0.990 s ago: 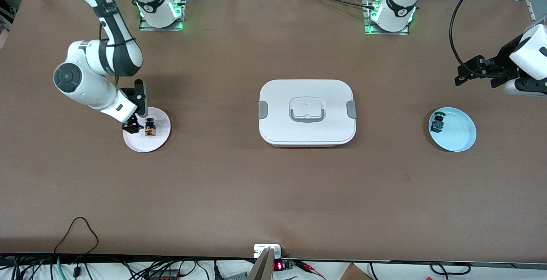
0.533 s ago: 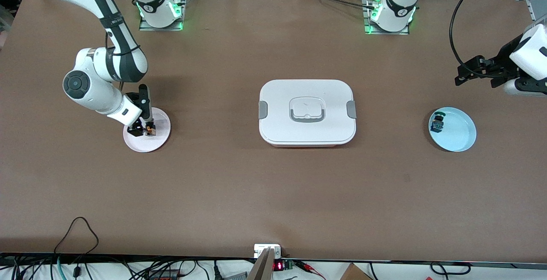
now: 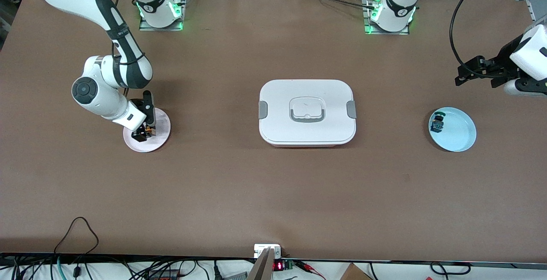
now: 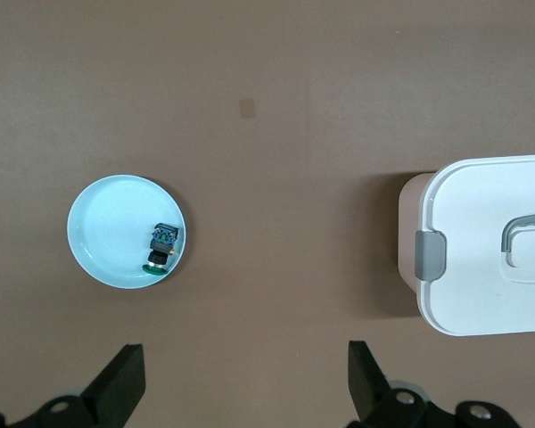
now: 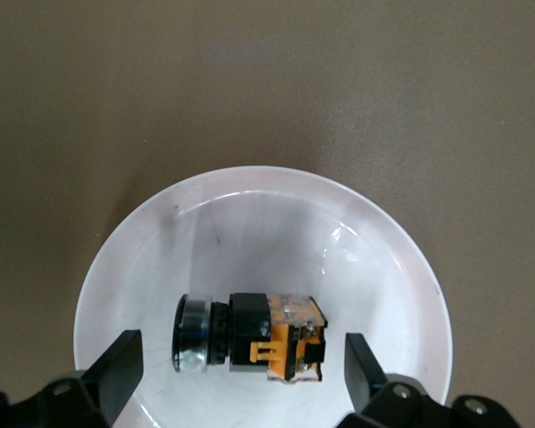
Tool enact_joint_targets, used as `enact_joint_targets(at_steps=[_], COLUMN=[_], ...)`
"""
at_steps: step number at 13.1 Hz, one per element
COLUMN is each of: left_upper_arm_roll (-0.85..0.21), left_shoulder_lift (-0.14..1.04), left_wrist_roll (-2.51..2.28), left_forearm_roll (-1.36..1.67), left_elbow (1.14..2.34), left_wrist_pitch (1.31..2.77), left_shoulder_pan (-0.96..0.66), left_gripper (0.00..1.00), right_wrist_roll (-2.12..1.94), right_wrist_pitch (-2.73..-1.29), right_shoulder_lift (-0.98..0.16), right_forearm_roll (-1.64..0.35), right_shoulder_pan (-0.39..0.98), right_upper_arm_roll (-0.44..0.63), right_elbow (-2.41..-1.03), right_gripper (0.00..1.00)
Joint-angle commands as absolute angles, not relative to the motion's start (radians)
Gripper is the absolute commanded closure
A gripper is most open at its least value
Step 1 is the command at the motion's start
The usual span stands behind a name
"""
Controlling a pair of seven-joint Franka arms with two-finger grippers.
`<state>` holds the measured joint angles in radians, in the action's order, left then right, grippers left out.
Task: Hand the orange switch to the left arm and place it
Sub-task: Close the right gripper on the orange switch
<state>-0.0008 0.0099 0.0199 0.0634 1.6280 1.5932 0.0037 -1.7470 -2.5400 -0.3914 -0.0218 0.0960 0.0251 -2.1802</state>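
Since lowered: right gripper astride orange switch.

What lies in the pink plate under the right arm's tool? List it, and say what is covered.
The orange switch lies on its side in the pink plate, between the open fingers of the right tool. Nothing else shows in it. In the front view that tool hides part of the plate.

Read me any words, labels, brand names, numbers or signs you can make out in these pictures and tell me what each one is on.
No text can be read for certain.
Red lit digits on the small display at the table edge nearest the front camera: too small to read.
Round dark marks on the two arm bases: too small to read.
White box, pink plate, blue plate, orange switch, green switch: no lettering visible.
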Motion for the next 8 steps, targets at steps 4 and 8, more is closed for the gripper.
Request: enact_joint_targets(at_steps=[4,8], left_upper_arm_roll=[-0.005,-0.005], left_shoulder_lift=[0.026,0.026], left_wrist_roll=[0.009,0.009], left_forearm_roll=[0.048,0.048], left_elbow=[1.594,1.594], left_wrist_pitch=[1.571,1.571], left_shoulder_pan=[0.011,0.011], left_gripper=[0.00,0.00], right_wrist_roll=[-1.766,-1.766], right_wrist_pitch=[-2.560,-2.578], right_shoulder_lift=[-0.413,-0.425], right_forearm_roll=[-0.021,-0.025], right_shoulder_pan=[0.094,0.092], right_upper_arm_roll=[0.021,0.021], right_elbow=[-2.168,-2.169], right_gripper=[0.00,0.00])
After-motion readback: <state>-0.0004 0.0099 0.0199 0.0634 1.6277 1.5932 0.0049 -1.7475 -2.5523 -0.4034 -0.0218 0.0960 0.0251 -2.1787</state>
